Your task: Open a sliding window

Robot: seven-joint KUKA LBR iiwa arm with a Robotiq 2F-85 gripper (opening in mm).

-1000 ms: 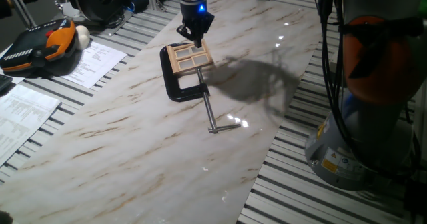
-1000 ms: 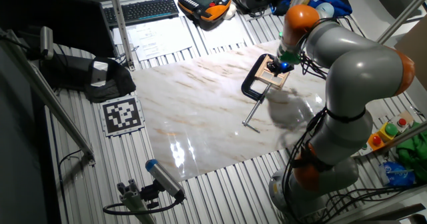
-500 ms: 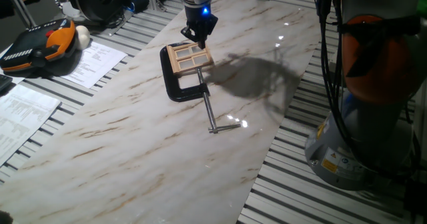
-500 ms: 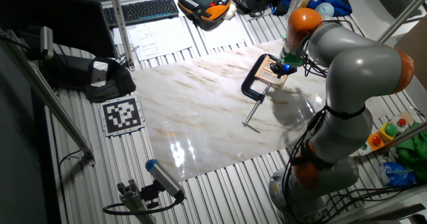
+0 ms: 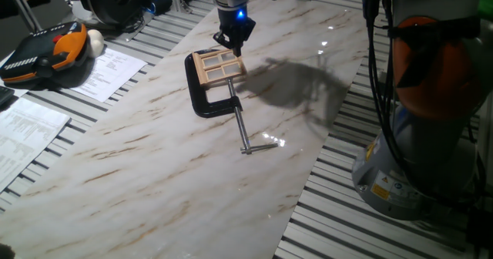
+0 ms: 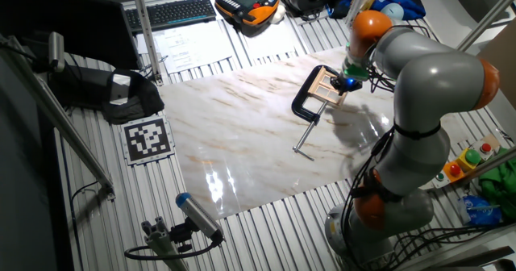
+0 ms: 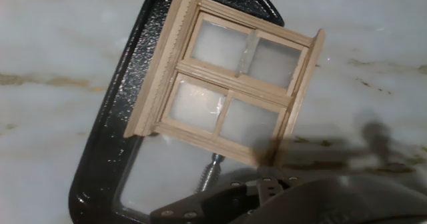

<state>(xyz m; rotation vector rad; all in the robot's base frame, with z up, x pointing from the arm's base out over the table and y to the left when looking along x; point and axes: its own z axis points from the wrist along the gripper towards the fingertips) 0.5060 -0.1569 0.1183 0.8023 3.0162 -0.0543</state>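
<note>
In the hand view we see the gripper [image 7: 267, 197] body closest, low in frame; its jaws aren't visible, so we can't tell if they're spread or pressed together. Just past it lies the window [image 7: 230, 84], flat on top of the black clamp, w/ its four panes facing up (the clamp's screw end under the lower edge). From one fixed view, the gripper [image 5: 233, 45] hangs at the window's [image 5: 217, 65] far edge.

Overhead lighting is glaring off the glossy counter [image 5: 154, 151] near its right edge; the arm is casting a soft shadow rightward. The hand view's near edge is blurring.
</note>
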